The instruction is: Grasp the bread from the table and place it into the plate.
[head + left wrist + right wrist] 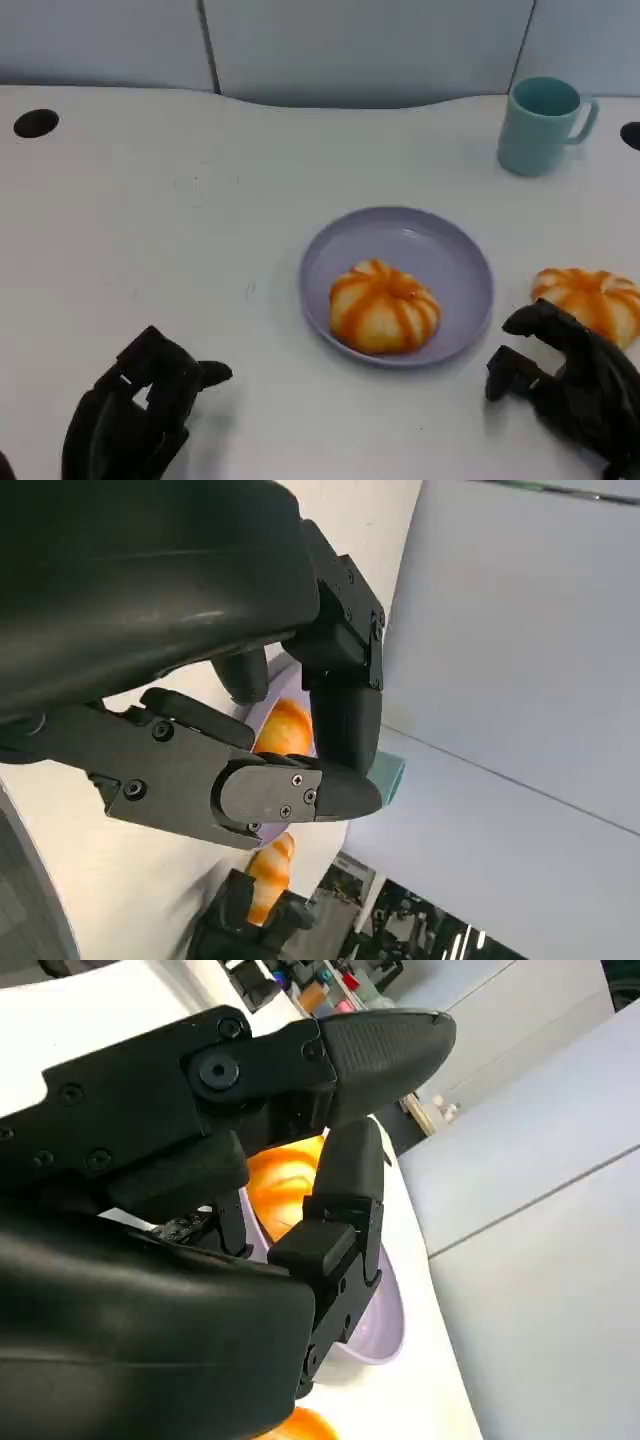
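Note:
A lavender plate (440,250) lies mid-table with one orange-striped bread roll (383,307) in its near half. A second roll (592,298) lies on the table right of the plate. My right hand (570,385) arches just in front of this roll, fingers apart, one fingertip at the roll's near edge, holding nothing. My left hand (140,410) hovers at the front left, holding nothing. The left wrist view shows its fingers (300,790) nearly closed, with the plated roll (285,725) and the second roll (270,865) beyond. In the right wrist view, a roll (275,1185) and the plate (380,1310) show past the fingers (340,1210).
A teal mug (540,125) stands at the back right, also visible as a sliver (390,775) in the left wrist view. Two dark cable holes (35,123) sit at the table's far corners. A grey partition runs behind the white table.

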`<state>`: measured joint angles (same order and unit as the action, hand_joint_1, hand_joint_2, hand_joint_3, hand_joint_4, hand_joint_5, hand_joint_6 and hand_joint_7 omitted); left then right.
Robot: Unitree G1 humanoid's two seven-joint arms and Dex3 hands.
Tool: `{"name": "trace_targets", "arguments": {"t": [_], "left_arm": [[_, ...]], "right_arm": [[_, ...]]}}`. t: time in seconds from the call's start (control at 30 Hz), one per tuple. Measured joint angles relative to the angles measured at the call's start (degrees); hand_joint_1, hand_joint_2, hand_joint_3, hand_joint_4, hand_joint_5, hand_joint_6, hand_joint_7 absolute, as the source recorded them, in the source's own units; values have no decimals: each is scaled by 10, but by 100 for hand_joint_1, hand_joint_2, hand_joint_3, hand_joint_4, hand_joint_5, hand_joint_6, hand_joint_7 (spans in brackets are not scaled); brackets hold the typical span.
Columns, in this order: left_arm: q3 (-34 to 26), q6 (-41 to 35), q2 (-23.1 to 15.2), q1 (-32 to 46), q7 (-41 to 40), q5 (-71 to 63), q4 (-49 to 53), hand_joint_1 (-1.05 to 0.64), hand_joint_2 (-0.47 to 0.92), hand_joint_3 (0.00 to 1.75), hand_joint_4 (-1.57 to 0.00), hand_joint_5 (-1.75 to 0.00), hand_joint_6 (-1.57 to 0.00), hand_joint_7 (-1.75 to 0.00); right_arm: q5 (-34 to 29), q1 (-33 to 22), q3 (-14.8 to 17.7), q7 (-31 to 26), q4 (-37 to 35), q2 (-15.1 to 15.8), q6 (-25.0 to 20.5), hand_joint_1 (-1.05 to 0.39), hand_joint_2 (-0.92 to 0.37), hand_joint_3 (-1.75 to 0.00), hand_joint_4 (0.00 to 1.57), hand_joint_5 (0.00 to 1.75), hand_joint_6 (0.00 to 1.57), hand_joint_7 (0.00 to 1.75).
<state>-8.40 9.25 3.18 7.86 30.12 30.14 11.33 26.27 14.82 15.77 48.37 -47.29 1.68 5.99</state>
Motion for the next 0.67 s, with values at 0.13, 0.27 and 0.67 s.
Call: {"name": "trace_targets", "arguments": {"t": [0.13, 0.27, 0.67], "left_arm": [[-6, 0, 0, -4, 9, 2, 6, -47, 92, 30, -86, -175, -60, -175], [-12, 0, 1, -5, 12, 2, 12, -47, 92, 31, -86, -175, -60, -175], [-14, 0, 3, -6, 18, 2, 13, -47, 92, 31, -86, -175, -60, -175]], "right_arm": [[9, -4, 6, -3, 7, -6, -6, -54, -92, -23, 72, 172, 65, 125], [13, -4, 13, -3, 8, -8, -9, -54, -92, -22, 72, 171, 66, 124], [13, -4, 16, -3, 8, -10, -9, -54, -92, -22, 73, 171, 66, 123]]}}
